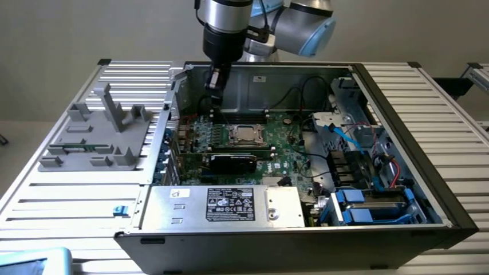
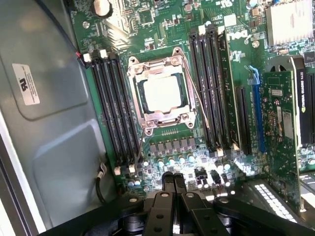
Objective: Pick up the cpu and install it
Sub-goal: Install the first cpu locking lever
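Observation:
The cpu (image 2: 161, 93) is a small square chip with a pale metal top. It lies flat inside the metal socket frame (image 2: 183, 63) on the green motherboard (image 2: 162, 22), between the banks of memory slots. In the exterior view the cpu (image 1: 246, 133) sits mid-board inside the open computer case (image 1: 397, 109). My gripper (image 1: 216, 98) hangs above the board, back and toward the exterior view's left of the socket, apart from it. Its black fingers (image 2: 167, 189) are pressed together with nothing between them; the gripper (image 2: 173, 178) is shut and empty.
A grey plastic fixture (image 1: 99, 132) with upright posts stands on the slatted table at the exterior view's left. Inside the case are a graphics card (image 1: 233, 161), the power supply (image 1: 221, 205), blue drive bays (image 1: 367, 209) and loose cables (image 1: 347, 140).

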### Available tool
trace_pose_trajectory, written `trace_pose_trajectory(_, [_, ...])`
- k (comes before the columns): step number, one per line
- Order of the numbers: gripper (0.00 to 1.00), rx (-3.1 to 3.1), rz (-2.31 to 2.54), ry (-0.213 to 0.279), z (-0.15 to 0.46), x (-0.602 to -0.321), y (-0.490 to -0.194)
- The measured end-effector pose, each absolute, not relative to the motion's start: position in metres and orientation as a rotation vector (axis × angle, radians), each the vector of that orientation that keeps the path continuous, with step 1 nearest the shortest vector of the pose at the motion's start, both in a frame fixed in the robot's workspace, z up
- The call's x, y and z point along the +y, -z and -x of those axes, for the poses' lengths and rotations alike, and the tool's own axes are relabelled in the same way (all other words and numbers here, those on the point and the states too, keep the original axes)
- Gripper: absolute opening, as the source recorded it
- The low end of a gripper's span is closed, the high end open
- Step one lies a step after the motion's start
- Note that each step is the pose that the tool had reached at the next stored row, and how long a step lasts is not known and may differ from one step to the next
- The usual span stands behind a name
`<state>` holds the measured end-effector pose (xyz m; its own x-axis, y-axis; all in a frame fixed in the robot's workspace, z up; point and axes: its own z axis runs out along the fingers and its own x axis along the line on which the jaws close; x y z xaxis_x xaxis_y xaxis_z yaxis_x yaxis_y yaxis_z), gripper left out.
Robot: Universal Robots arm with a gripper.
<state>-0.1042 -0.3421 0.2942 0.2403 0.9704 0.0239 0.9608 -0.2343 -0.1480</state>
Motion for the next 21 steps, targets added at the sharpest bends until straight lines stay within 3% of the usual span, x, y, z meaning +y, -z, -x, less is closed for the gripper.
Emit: trace_pose_trajectory(21, [0.12,-1.417,2.642,-0.074,0.1041,-0.3421,-0.2931])
